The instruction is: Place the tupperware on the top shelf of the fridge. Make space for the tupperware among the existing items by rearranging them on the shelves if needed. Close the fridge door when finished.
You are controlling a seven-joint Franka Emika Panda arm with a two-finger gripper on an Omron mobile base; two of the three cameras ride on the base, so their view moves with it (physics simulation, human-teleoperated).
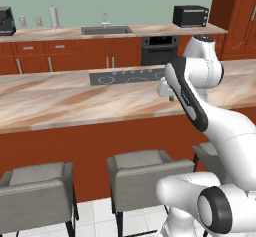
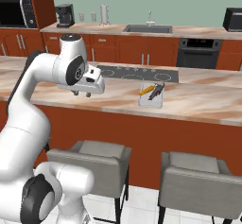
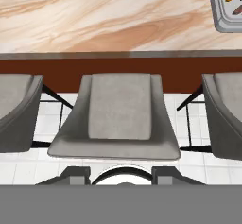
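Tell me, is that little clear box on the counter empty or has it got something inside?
Not empty. The tupperware on the counter holds an orange carrot-like piece and a dark grey piece.

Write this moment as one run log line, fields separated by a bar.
phase: approach | gripper: empty, above stool in front of counter | tupperware: on counter, untouched

island counter [image 2: 198, 102], marbled tan-and-cream top over a reddish-brown front. black cooktop [image 2: 137, 73] set flush in the top toward its far edge. the tupperware [image 2: 151, 95] lies flat on the top, between the cooktop and the near edge, closer to the near edge, apart from the cooktop; orange piece and dark grey piece inside it. in the hand view the tupperware [image 3: 229, 5] sits just inside the counter's near edge. rear counter [image 1: 150, 29] along the wall carries a sink [image 1: 106, 30], paper towel roll [image 1: 53, 17], coffee machine [image 1: 6, 22] and toaster oven [image 1: 190, 16].
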